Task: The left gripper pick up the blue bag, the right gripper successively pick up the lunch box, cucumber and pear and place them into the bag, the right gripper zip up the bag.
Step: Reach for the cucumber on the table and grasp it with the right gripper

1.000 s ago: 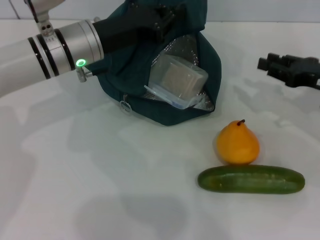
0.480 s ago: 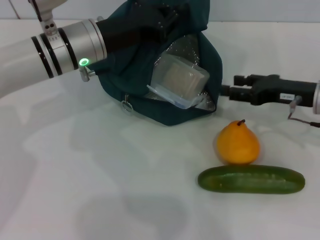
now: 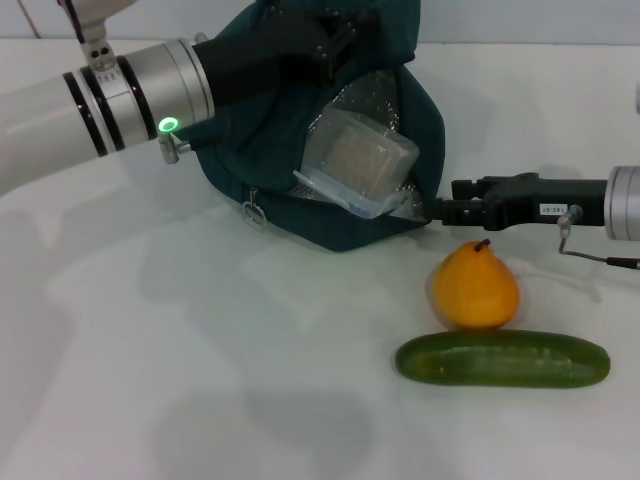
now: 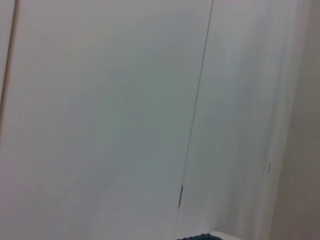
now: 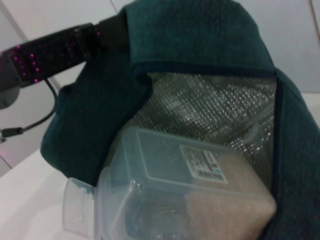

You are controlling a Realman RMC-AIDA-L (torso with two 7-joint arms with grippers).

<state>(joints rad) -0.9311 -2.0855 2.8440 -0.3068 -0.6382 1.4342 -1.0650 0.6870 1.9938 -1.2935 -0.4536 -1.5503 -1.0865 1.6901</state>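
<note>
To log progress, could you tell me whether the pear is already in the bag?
No, the pear sits on the table beside the cucumber, outside the bag.

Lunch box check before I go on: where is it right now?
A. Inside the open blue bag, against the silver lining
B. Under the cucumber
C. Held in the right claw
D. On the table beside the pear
A. The lunch box sits in the open mouth of the blue bag; the pear and cucumber lie on the table outside the bag.
</note>
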